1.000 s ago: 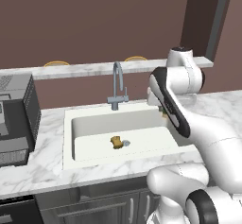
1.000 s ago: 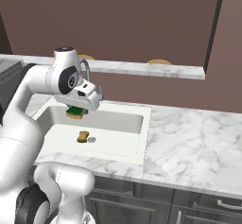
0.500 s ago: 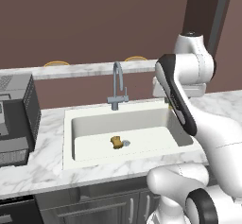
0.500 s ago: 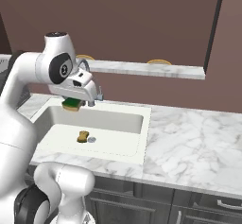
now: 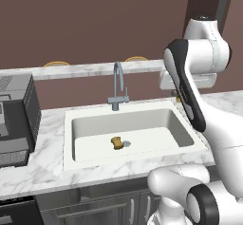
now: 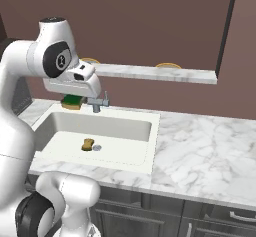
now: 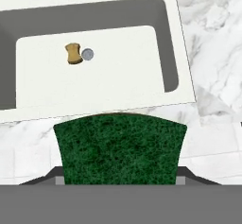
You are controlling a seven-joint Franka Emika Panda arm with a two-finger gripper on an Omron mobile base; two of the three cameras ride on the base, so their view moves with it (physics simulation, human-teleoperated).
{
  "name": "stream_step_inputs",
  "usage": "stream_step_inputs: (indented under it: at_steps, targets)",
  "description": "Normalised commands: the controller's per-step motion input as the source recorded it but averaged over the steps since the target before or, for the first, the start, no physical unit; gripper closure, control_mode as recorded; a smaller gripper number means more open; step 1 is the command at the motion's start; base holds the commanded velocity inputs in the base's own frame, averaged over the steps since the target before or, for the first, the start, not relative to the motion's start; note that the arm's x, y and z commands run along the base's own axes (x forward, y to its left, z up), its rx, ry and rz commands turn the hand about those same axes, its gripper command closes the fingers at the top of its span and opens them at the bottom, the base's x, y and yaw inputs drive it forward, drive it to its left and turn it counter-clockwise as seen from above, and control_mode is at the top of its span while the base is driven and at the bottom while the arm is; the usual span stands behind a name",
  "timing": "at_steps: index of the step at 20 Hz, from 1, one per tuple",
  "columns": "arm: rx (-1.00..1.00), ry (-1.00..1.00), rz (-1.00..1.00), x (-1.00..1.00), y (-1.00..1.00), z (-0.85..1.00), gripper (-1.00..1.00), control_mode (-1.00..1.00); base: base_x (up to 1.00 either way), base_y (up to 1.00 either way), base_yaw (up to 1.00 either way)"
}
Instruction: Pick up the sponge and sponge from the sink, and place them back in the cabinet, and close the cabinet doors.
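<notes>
The gripper [image 6: 73, 100] is clamped on the green sponge [image 7: 119, 149], holding it high above the sink's [image 6: 125, 163] front edge. From the right base camera the sponge's green top and yellow base peek out under the hand, level with the faucet [image 5: 117, 85]. In the hand camera the green face spreads across the foreground between the fingers. The tan sponge [image 5: 116, 143] lies on the sink floor, just beside the round drain [image 7: 87, 54]. A dark toaster [image 5: 17, 119] stands on the counter left of the sink.
</notes>
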Motion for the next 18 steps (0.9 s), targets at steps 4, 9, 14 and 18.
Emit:
stream_step_inputs:
  at_steps: [4, 9, 14, 18]
  targets:
    - [0.00, 0.00, 0.09, -0.15, -0.01, 0.17, 1.00, -1.00, 0.00, 0.00, 0.00]
    - [0.00, 0.00, 0.10, -0.08, 0.00, 0.00, 1.00, -1.00, 0.00, 0.00, 0.00]
    - [0.00, 0.00, 0.02, -0.01, 0.00, 0.00, 1.00, 1.00, -0.04, 0.00, 0.00]
    - [0.00, 0.00, 0.00, 0.00, 0.00, 0.00, 1.00, 1.00, -0.33, -0.19, -0.06]
